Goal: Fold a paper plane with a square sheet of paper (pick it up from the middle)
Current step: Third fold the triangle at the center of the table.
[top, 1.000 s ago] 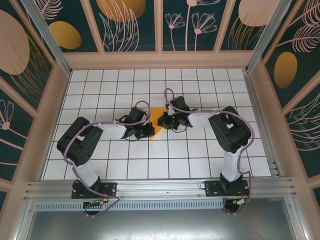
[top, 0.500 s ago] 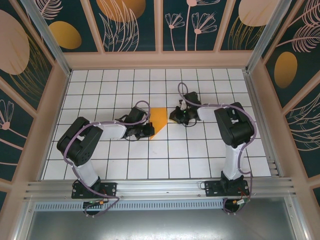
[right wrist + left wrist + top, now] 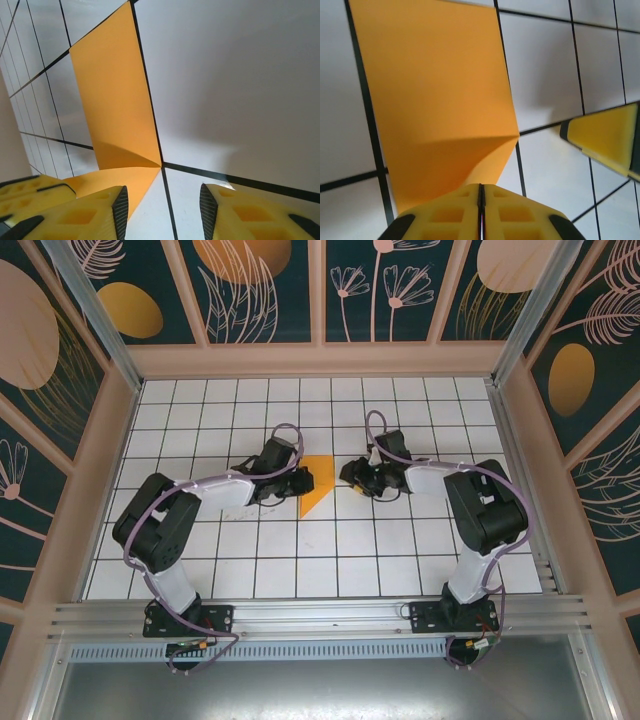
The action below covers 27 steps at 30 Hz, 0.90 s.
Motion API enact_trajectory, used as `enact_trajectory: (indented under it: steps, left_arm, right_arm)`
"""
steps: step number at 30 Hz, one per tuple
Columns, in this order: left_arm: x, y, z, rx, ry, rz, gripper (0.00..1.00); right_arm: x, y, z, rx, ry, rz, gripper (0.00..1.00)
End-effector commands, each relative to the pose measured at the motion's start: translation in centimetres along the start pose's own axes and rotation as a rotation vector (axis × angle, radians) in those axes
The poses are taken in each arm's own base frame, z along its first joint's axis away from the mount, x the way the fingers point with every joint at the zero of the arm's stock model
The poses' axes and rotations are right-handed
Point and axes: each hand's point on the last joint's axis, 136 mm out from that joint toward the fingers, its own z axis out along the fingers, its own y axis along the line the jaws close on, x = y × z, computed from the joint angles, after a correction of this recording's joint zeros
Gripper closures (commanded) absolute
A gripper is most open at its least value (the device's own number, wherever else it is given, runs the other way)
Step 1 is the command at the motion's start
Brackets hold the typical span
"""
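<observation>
The bright-orange sheet of paper (image 3: pixel 320 478) lies folded into a narrow wedge in the middle of the white grid table (image 3: pixel 400 550), its point toward the near side. In the left wrist view one corner of the paper (image 3: pixel 435 90) rises off the table into my left gripper (image 3: pixel 481 186), which is shut on it. From above, that left gripper (image 3: pixel 303 482) sits at the paper's left edge. My right gripper (image 3: pixel 350 477) stands open just right of the paper, nothing between its fingers. The right wrist view has the paper (image 3: pixel 115 100) ahead of the right gripper (image 3: pixel 163 202), with its raised flap leading left.
Low beige walls (image 3: pixel 320 360) with patterned panels close in the table at the back and both sides. An aluminium rail (image 3: pixel 320 615) runs along the near edge, where both arm bases are bolted.
My right gripper has opened, let go of the paper and drawn back to the right. My left gripper has shifted slightly toward the far side, still shut, and more of the paper now shows.
</observation>
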Motion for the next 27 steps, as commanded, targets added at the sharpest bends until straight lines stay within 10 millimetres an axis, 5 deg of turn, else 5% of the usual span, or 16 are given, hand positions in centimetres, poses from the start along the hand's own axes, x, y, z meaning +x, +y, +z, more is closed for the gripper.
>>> enact_trajectory:
  steps: [1,13,27]
  left_arm:
    - [0.3,2.0,0.8,-0.089,0.012,0.006,0.92]
    - [1.2,5.2,1.7,-0.218,0.022,-0.019,1.0]
    - [2.1,5.7,1.8,-0.222,0.039,-0.031,1.0]
  right_arm:
    - [0.1,1.7,-0.1,-0.059,-0.006,0.001,0.53]
    - [1.1,2.7,1.7,-0.081,0.055,0.006,0.53]
    - [1.5,3.7,3.2,-0.106,0.098,-0.004,0.61]
